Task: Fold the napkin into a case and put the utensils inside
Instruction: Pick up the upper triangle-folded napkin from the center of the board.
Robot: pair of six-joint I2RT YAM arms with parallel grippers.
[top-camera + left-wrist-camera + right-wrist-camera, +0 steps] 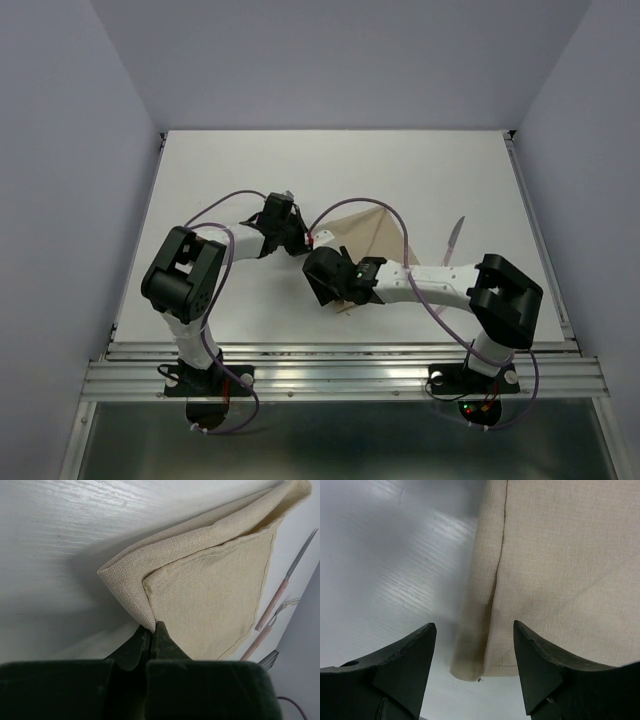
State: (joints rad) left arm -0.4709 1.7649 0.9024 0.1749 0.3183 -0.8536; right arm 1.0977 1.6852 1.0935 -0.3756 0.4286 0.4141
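Observation:
The beige napkin point(365, 232) lies folded in layers on the white table, between the two grippers. My left gripper point(308, 240) is shut on the napkin's left corner point(150, 617), and the cloth point(210, 580) spreads away from the fingers. My right gripper point(332, 288) is open and hovers over the napkin's near corner point(467, 667), which lies between its fingertips point(427, 632). The napkin point(560, 555) fills the right wrist view's right side. The two utensils, a knife point(295, 577) and a fork point(267, 627) with pinkish handles, lie beside the napkin's right edge. Only the knife blade point(457, 232) shows from above.
The white table point(230, 170) has side rails and a metal front rail point(340, 350). Grey walls enclose the back and sides. Purple cables loop over both arms above the napkin.

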